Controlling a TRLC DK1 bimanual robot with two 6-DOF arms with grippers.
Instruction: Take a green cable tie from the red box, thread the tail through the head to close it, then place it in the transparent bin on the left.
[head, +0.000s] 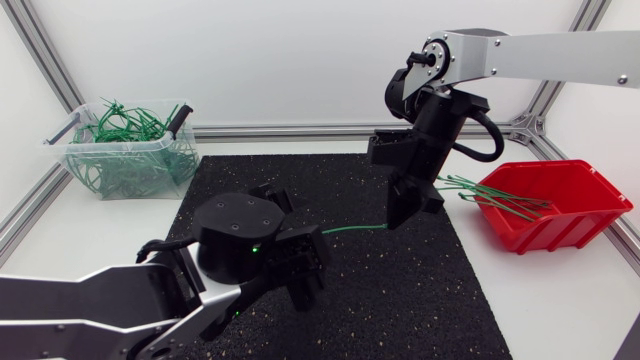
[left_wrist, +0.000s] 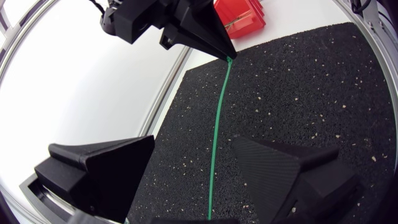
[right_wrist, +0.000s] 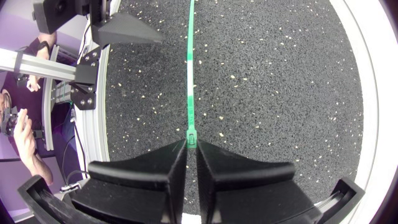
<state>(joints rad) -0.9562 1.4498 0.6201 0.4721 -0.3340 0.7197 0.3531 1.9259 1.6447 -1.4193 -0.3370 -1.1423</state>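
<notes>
One green cable tie is pinched at its end by R end effector, held out straight so L end effector, wide open w/ the tie in its gap, can grab it.

Your green tie: straight, not looped, one end pinched in right tool. More ties in red box and clear bin.
</notes>
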